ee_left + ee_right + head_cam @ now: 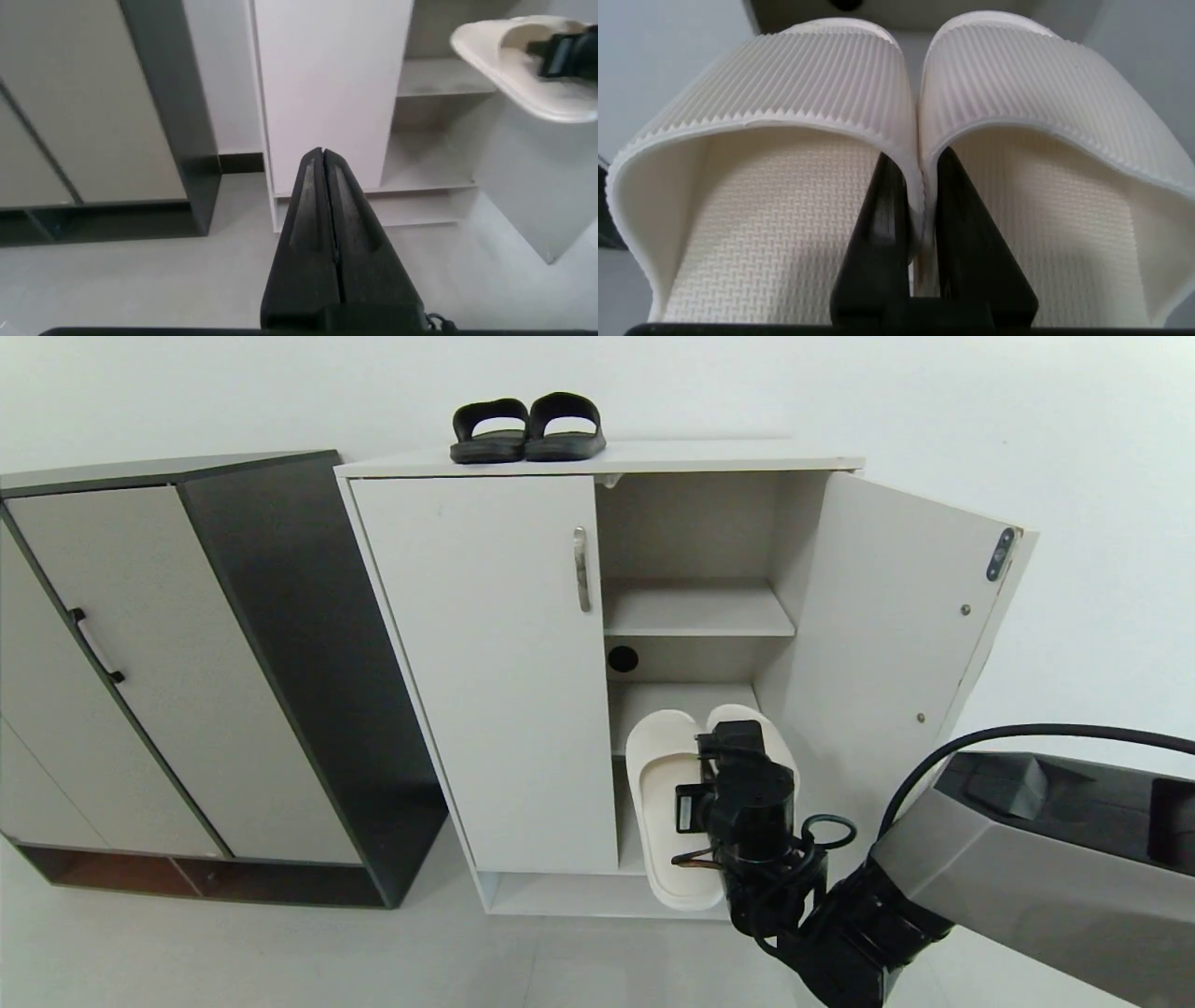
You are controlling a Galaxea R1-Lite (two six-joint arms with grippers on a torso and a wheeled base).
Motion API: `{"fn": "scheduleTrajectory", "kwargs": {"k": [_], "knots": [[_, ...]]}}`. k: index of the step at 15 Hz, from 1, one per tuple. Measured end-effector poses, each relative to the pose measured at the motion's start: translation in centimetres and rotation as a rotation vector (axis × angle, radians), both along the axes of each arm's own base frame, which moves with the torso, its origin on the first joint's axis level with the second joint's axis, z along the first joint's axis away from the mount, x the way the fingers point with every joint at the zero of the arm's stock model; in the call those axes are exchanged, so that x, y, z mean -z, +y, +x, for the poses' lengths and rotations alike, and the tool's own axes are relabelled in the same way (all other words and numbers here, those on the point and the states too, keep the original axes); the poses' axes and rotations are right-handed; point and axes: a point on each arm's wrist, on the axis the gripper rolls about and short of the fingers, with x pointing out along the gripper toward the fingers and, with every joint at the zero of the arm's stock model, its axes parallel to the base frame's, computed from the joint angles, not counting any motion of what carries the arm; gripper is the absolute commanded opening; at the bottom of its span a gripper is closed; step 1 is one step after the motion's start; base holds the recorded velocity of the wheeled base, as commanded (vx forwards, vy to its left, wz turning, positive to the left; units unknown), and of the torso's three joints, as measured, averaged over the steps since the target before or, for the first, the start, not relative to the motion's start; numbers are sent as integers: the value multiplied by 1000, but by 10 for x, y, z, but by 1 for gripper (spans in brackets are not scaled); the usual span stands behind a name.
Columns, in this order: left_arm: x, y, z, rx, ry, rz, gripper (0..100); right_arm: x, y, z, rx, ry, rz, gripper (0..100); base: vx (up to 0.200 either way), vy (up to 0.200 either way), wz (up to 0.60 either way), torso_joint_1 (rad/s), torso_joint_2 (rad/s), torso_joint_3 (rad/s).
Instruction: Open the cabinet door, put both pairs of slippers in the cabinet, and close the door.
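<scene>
The head camera looks forward and down from above, taking in the whole cabinet (485, 691). The left wrist camera sits low and farther back, facing along the left gripper (322, 157) at the cabinet's lower half. The right wrist camera looks along the right gripper (915, 170), very near the white slippers (775, 233). All three views share those slippers.

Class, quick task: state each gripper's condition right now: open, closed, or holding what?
Left gripper: closed, holding nothing.
Right gripper: closed on the white slippers, fingers pinching their adjoining strap edges.
</scene>
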Motion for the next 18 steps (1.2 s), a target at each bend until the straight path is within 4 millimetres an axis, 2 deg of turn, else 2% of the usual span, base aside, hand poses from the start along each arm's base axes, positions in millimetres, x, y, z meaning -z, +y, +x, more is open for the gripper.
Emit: {"fn": "scheduleTrajectory", "kwargs": {"k": [4,10,18], "knots": [[0,0,0,-1,0,0,0,10,0,6,8,12,-13,0,0,0,0,0,0,0],[0,0,0,0,1,-1,0,28,-18,29,73,36,-41,0,0,0,0,0,0,0],[0,0,0,-3,1,-6,0,47,-39,49,125,70,-66,0,0,0,0,0,0,0]]}}
